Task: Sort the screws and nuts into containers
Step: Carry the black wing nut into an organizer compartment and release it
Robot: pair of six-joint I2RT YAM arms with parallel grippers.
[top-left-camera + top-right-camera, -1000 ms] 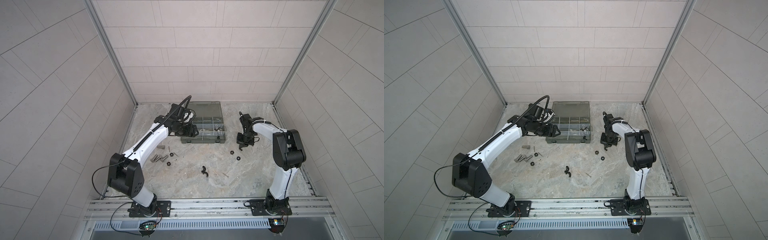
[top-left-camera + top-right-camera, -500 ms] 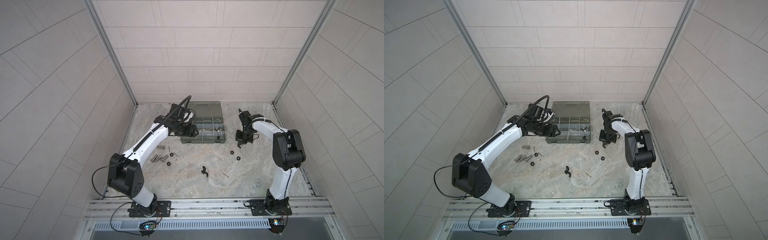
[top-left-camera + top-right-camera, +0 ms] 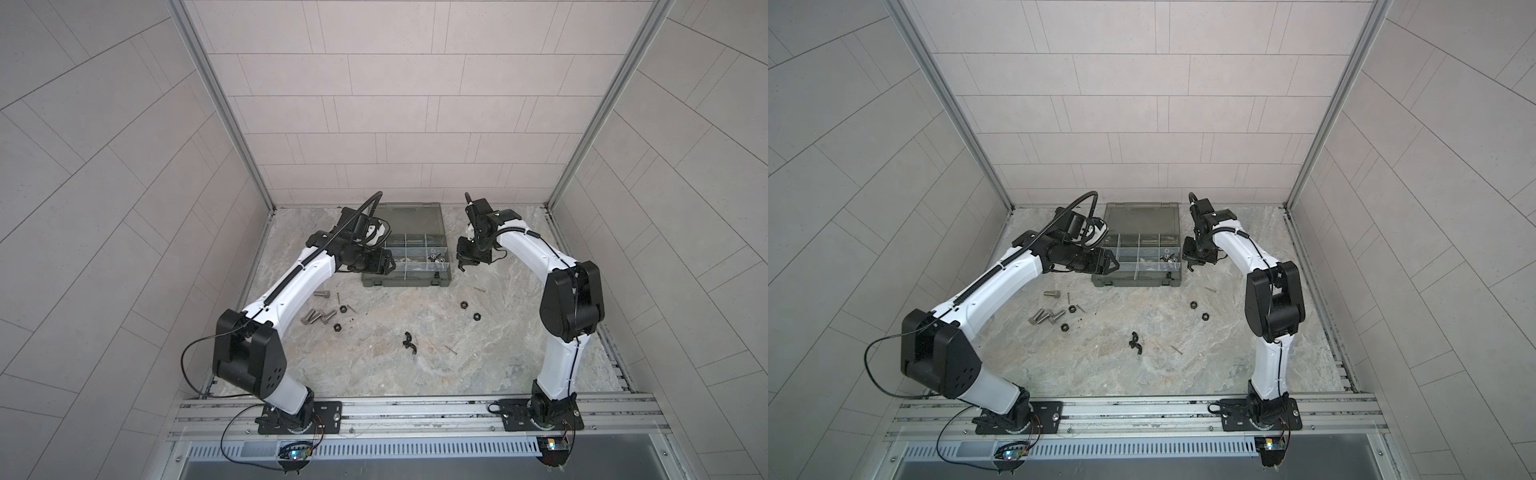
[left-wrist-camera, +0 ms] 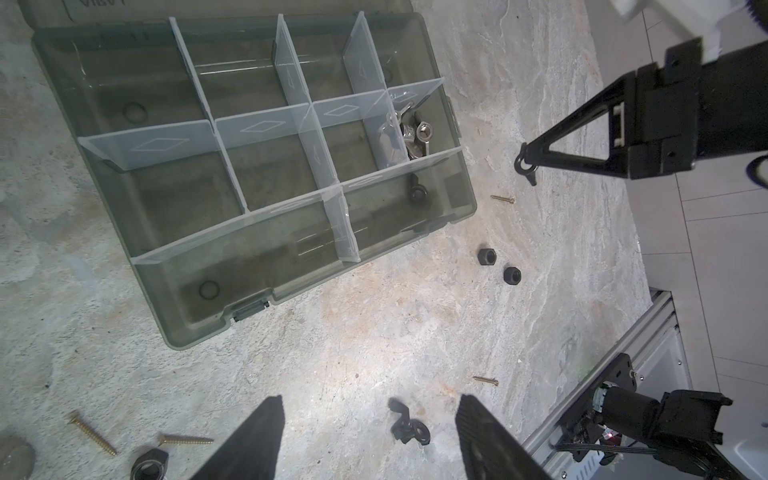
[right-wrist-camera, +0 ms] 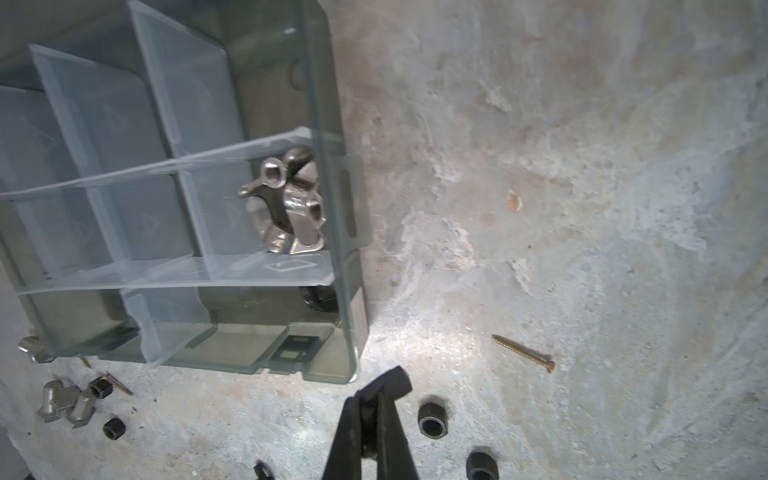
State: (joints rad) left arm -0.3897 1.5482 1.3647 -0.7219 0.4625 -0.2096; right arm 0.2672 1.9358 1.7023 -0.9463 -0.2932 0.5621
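Our left claw (image 4: 368, 405) hangs spread at the case's (image 3: 405, 283) left end, with loose bolts (image 3: 318, 318) near it on the bench (image 3: 415, 374). Silver wing nuts (image 4: 411, 131) sit in a right-end compartment. Just beside that end, our right claw (image 5: 384, 386) is pressed together on what looks like a black wing nut (image 4: 528, 166), probably to drop it in. Hex nuts (image 3: 464, 304) still lie loose.

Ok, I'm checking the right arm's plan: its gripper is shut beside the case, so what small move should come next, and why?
Probably carry the right gripper sideways over the wall of the case, to above the front right compartment holding a black wing nut. It is shut on a small black piece, seemingly a nut, and sits just outside the case, beside that compartment.
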